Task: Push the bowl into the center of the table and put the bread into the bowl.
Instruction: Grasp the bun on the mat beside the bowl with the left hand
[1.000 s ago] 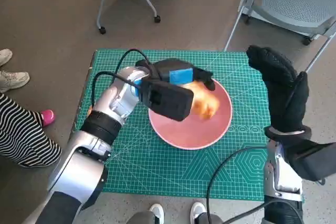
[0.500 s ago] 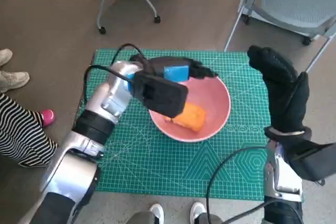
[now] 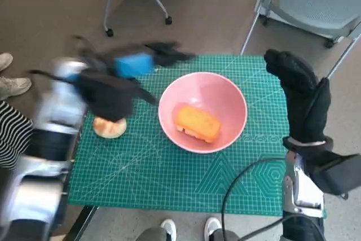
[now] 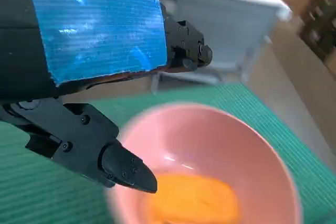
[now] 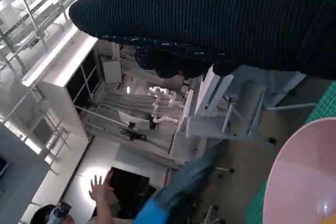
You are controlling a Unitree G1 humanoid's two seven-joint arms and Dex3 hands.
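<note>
Now bread (image 3: 197, 123) lies in bowl (image 3: 231, 97) — left hand (image 3: 135, 62) well apart.

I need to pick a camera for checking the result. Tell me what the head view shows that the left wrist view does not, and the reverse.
Only the head view shows the gloved right robot hand raised at the table's right edge, a round bun on the green mat, and a person's shoes. Only the left wrist view shows the left robot hand's fingers close up, apart and holding nothing. Both show the pink bowl with the orange bread inside, and the blue-taped left robot hand.
</note>
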